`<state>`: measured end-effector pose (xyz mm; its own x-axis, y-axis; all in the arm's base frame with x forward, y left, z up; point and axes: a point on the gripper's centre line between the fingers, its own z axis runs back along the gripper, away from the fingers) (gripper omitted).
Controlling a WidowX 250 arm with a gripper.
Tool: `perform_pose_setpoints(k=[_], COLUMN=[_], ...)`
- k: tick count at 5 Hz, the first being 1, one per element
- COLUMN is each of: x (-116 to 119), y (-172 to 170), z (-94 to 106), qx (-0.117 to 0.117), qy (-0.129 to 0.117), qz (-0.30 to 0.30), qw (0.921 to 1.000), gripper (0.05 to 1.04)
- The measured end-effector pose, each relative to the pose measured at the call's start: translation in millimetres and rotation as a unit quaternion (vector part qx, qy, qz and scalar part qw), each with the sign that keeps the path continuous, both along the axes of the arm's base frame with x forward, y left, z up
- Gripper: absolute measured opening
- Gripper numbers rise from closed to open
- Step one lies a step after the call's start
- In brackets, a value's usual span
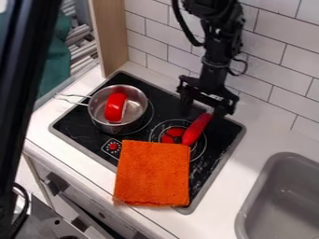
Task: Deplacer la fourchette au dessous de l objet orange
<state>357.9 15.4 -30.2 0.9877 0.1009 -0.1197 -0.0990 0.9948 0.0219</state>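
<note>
Fork (197, 129) (its red part, at least) lies on the stovetop's (73, 122) right half, below the open gripper (207, 110); an orange cloth (152, 172) crowds its near end, and left stands a pot (96, 110) holding a red object (114, 107).

cloth (152, 173) orange | long object (197, 128) red | stovetop (81, 122) black, white rings | pot (96, 108) silver | tiles (293, 58) white | sink (271, 179) grey

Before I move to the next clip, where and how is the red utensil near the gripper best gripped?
Likely at mid-length of the red utensil, from above, with the gripper closing across its width: it is long and slim and lies slantwise on the stovetop, its lower end close to the orange cloth.
</note>
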Motion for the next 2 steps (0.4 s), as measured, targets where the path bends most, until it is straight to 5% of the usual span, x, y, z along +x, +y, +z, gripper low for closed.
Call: perform_pose_setpoints(k=[2], x=[-19], y=[22], z=[39.9], qx=[-0.01], qy=[-0.061], qz=[0.018], qw=[0.9979], gripper=[1.004])
